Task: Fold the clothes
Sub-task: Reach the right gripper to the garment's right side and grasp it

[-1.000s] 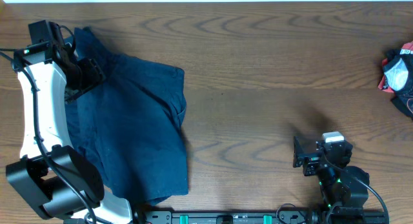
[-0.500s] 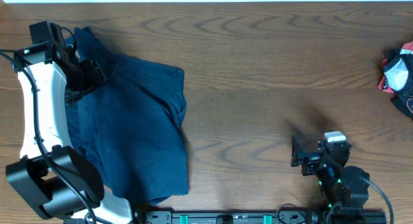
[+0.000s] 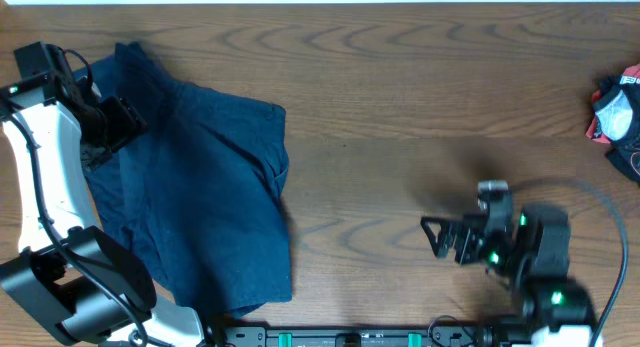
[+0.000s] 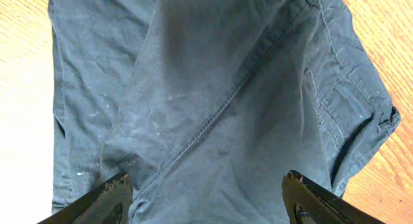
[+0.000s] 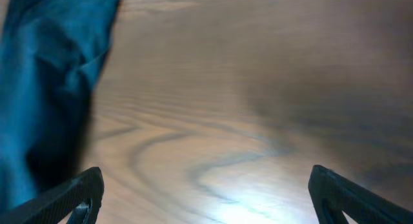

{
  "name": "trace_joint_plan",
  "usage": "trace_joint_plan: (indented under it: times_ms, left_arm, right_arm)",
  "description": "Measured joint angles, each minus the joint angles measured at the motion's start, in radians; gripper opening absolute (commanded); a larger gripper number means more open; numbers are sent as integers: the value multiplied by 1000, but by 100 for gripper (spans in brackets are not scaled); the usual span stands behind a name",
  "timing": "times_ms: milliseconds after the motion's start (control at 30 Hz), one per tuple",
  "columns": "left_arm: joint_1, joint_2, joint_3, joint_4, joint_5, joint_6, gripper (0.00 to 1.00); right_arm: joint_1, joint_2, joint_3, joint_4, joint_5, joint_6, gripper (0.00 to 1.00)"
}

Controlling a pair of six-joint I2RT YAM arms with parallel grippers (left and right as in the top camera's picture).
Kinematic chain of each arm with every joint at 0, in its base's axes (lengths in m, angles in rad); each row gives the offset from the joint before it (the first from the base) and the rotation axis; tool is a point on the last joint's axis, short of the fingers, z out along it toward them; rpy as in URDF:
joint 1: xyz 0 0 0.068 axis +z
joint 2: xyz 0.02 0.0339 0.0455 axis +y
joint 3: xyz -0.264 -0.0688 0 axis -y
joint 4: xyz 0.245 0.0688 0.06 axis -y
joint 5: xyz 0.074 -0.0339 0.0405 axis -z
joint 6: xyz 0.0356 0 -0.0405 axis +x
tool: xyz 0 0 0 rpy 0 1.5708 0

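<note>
overhead: clothes (image 3: 200, 187) lie rumpled on desk (image 3: 400, 97), left of frame; left fingers (image 3: 128, 115) over their upper-left edge; right fingers (image 3: 437, 224) lower right, well apart from them | left wrist: left fingers spread, pinching nothing, clothes beneath | right wrist: right fingers spread above desk, clothes at left edge

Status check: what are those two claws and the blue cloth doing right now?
Left gripper open above the clothes. Right gripper open over the table. Clothes lie rumpled. Red-black item far right, clear of both.
</note>
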Motion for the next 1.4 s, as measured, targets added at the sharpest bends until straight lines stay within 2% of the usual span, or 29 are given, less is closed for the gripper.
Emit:
trace_joint_plan:
  times_ms: [233, 367, 567, 767, 1167, 1400]
  left_arm:
    - [2, 0, 0, -4, 35, 0, 76]
    - [16, -11, 0, -2, 46, 0, 76]
    - [82, -94, 0, -3, 49, -12, 76]
    - [168, -222, 0, -9, 53, -44, 76]
    - [218, -445, 0, -31, 55, -91, 77]
    - [218, -492, 0, -31, 96, -92, 77]
  right_arm:
    - [174, 431, 476, -295, -39, -115, 99]
    - [286, 677, 667, -443, -48, -163, 99]
    - [428, 939, 789, -414, -55, -194, 99]
    - [467, 1022, 791, -378, -125, -267, 99]
    - [639, 1024, 861, -445, -8, -338, 99]
    - [667, 1114, 1081, -592, 59, -337, 99]
